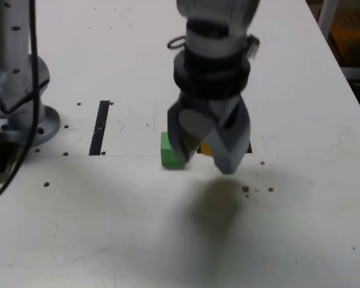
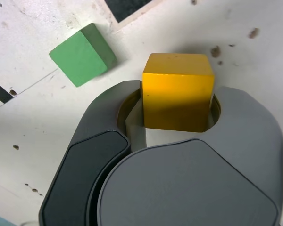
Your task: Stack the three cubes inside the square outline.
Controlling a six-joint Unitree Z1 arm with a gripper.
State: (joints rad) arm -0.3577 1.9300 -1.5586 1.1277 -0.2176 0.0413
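Observation:
My gripper (image 1: 205, 157) is shut on the yellow cube (image 2: 178, 92), its dark grey jaws pressing two opposite sides. In the exterior view only a sliver of the yellow cube (image 1: 206, 149) shows between the fingers. The green cube (image 1: 171, 151) rests on the white table just to the exterior view's left of the gripper, close to it but not touching; the wrist view shows the green cube (image 2: 82, 55) lying free. A short black mark (image 1: 247, 147) peeks out on the gripper's other side; I cannot tell if it is the square outline.
A straight black tape strip (image 1: 99, 127) lies on the exterior view's left. The arm's grey base (image 1: 18, 90) and a black cable stand at the far left. Small brown specks (image 1: 246, 189) dot the table (image 1: 138, 228) near the gripper's shadow.

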